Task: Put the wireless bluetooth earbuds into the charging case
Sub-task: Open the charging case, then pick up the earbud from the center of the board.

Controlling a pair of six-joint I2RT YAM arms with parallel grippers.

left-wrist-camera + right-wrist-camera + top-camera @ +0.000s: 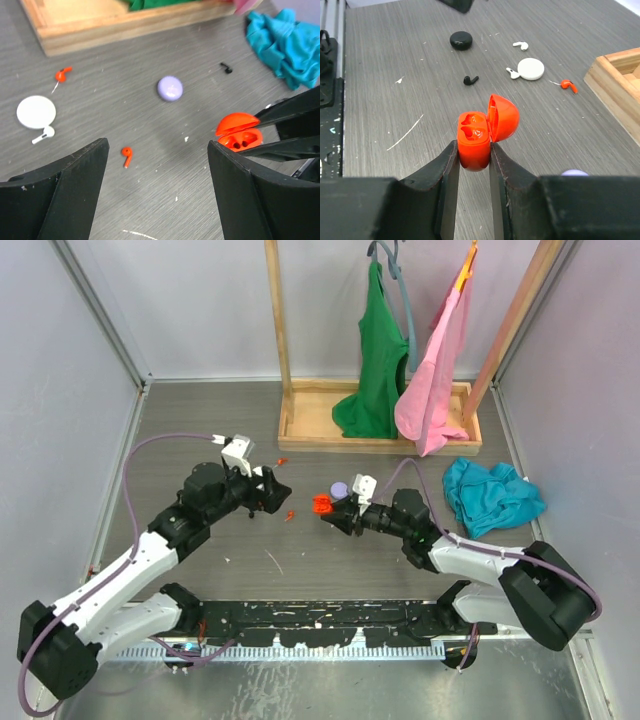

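Grey wood-grain tabletop [150, 45] runs under both arms, scattered with small buds and round discs. The right gripper [472, 147] is clamped on the red charging case [480, 135], one finger on each flank. The lid is hinged up and the two sockets face upward; both look empty.

The left gripper [156, 150] hangs spread wide over the table with nothing between its fingers. A red earbud [126, 155] lies on the wood below that gap, nearer the finger on the left of the wrist view than the other. Its long axis runs fore and aft from this hand: the rounded head points away from the wrist and the stem points back toward it. That puts it across the line on which the fingers close, so they would probably meet it on its long sides.

The case sits just off this hand's other finger, near the bud but not touching it. A second red earbud [61, 75] lies well ahead of the left gripper, near the wooden tray [100, 27]. Since the right hand is taken up with the case, the left arm is the nearer and freer one for the pick.
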